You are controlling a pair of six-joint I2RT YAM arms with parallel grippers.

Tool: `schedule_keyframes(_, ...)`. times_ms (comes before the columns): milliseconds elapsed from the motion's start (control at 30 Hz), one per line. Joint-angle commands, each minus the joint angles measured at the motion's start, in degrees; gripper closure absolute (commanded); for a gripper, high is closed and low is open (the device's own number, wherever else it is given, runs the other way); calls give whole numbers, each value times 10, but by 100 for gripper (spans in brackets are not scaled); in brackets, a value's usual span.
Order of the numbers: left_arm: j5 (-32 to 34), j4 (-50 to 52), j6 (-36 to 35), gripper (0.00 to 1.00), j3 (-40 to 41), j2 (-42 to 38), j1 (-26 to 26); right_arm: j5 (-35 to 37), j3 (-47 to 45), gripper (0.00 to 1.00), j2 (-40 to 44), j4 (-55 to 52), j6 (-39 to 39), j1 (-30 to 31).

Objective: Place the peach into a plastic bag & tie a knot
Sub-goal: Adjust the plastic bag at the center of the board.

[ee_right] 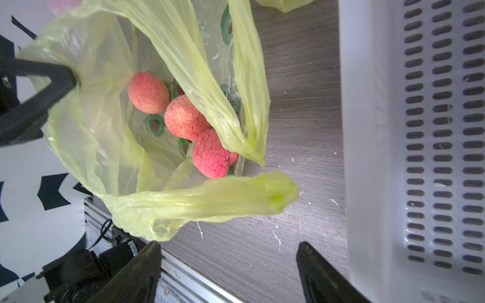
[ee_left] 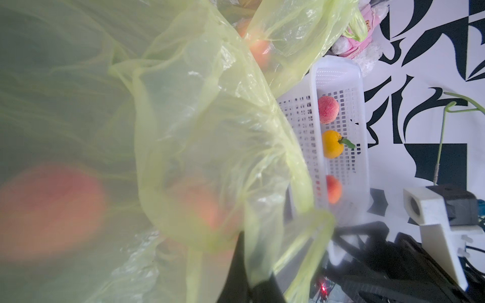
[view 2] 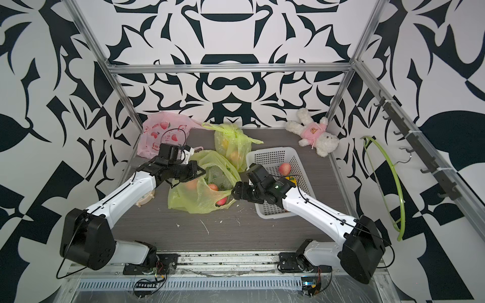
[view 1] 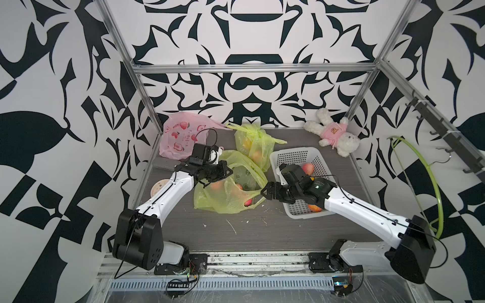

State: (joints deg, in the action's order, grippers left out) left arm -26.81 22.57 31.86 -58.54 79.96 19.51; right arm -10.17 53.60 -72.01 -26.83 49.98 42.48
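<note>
Right wrist view shows us one open bag (ee_right: pixel 91 118), yellow-green and see-through, lying on the desk (ee_right: pixel 301 105). We count three peaches (ee_right: pixel 185 118) inside it, pink and rough-skinned, all touching in a little row. The left tool (ee_right: pixel 69 78) is pinched tight on the rim of the open bag and holds that side up. The right tool (ee_right: pixel 231 262) has its two black fingers wide apart with nothing between them. One loose handle (ee_right: pixel 236 199) of the open bag lies on the desk near it, not grabbed. Just beside the open bag stands one white basket (ee_right: pixel 367 131) full of small holes. From the left wrist view we count three fruits in the basket: one pink peach (ee_left: pixel 328 109), one yellow fruit (ee_left: pixel 332 144) with a green stem, and one orange fruit (ee_left: pixel 333 192). In both top views we count three bags in all: the open bag in the middle, one tied bag (view 1: pixel 252 141) of the same color with fruit inside, and one pink bag (view 1: pixel 178 139) in the far corner. We also see one plush toy (view 1: pixel 333 133) in a pink shirt lying in the other far corner.
</note>
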Motion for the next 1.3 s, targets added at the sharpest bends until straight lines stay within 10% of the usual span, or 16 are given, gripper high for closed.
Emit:
schedule_keyframes(0, -11, 9, -8, 100, 14, -6, -2, 35, -19, 18, 0, 63, 54, 2)
schedule_keyframes(467, -22, -1, -4, 100, 22, -5, -2, 70, -58, 22, -31, 151, 119, 3)
schedule_keyframes(833, -17, 2, 1, 100, 16, -5, -2, 51, -27, 89, -21, 148, 111, 24)
schedule_keyframes(1033, 65, 69, -6, 45, -23, -65, -2, 60, 88, 100, -37, 78, 80, 65)
schedule_keyframes(1267, 168, 78, -60, 35, -28, -231, 7, 57, 258, 100, -99, 5, 46, 89)
